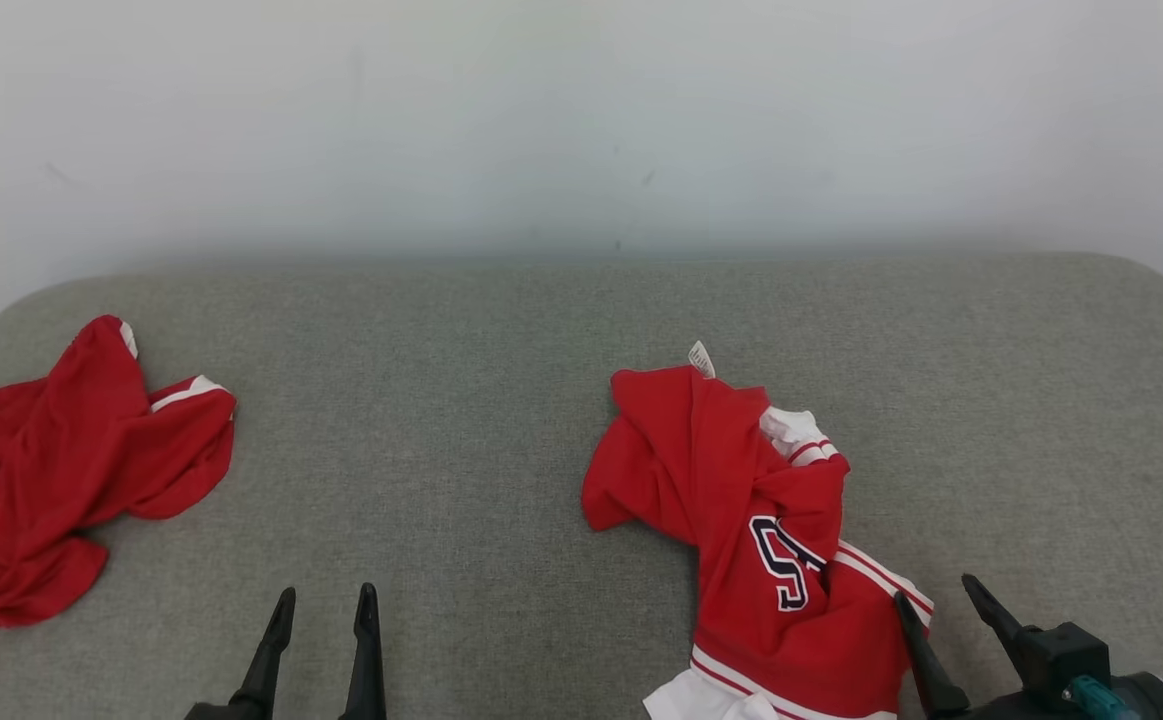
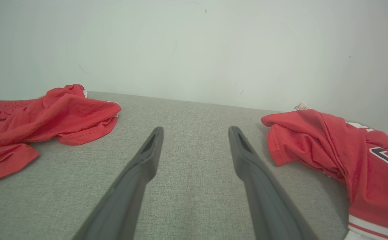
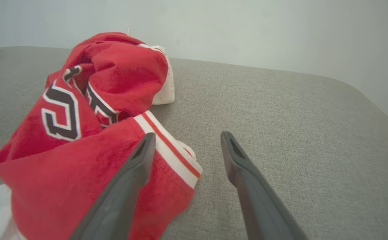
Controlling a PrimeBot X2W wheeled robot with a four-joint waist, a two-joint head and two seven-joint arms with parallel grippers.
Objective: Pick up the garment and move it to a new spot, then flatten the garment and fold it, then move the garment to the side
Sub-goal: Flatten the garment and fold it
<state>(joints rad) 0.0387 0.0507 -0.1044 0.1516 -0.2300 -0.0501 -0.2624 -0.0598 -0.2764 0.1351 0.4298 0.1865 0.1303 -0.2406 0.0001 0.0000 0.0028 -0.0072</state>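
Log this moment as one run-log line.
jersey: crumpled, not held | left gripper: open, empty, over bare cushion | right gripper: open, at jersey's striped edge | other red garment: crumpled, far left

Down low, the left gripper [image 1: 327, 598] and right gripper [image 1: 931, 590] both gape wide, the right seemingly angled slightly inward.

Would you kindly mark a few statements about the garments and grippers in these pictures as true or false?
1. A jersey and a plain garment, both red, lie apart on the grey surface. True.
2. The left gripper is shut on the plain garment. False: it is open over bare surface, holding nothing.
3. The jersey bears a dark number. True.
4. The jersey lies folded flat. False: it is crumpled.
5. The right gripper is open at the jersey's striped edge. True.
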